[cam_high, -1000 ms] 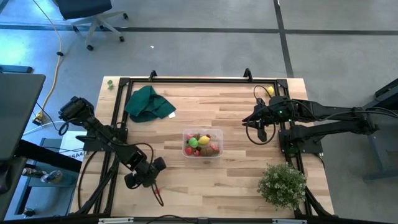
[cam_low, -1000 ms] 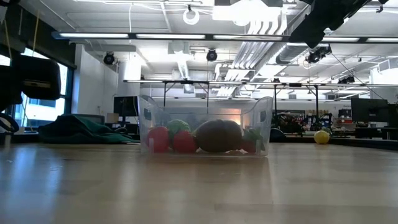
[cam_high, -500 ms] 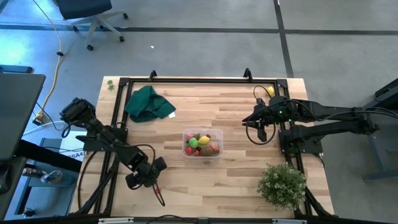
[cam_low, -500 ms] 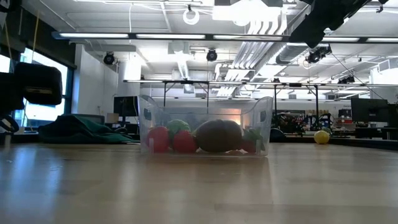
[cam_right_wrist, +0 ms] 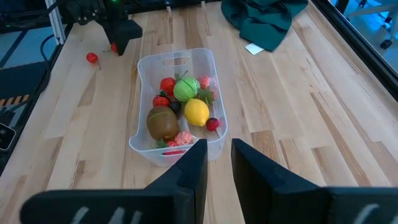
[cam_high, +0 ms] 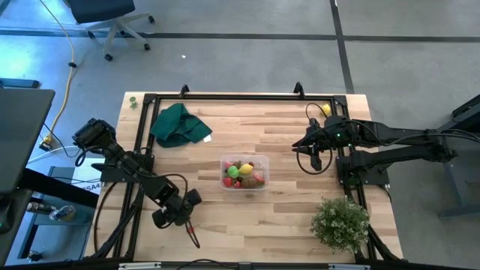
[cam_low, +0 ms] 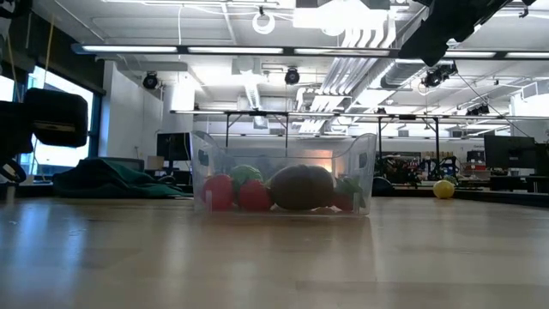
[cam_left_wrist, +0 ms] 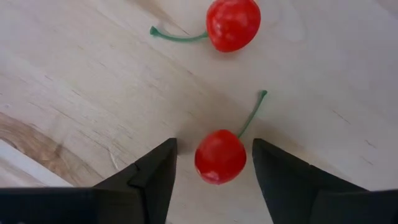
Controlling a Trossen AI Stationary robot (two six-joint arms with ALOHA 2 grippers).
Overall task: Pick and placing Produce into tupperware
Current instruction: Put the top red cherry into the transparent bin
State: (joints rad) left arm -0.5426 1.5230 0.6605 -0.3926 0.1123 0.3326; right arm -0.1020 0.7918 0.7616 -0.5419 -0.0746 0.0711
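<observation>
Between the left gripper (cam_left_wrist: 213, 163) jaws, standing apart, lies a red cherry (cam_left_wrist: 220, 155) on the table (cam_high: 285, 217), w/ a second cherry (cam_left_wrist: 233, 23) beyond (untouched). Tupperware (cam_high: 244, 173) sits mid-table holding produce (cam_right_wrist: 176, 109). At 3 o'clock, right gripper (cam_high: 298, 145) jaws nearly together, empty.

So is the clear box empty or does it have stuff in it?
It has stuff in it. The tupperware has no lid and holds a yellow lemon, a brown kiwi, a green piece and some red ones.

produce (cam_high: 241, 172) in the tupperware (cam_high: 262, 162) mid-table, cloth (cam_high: 178, 124) behind-left, plant (cam_high: 341, 222) front-right
</observation>
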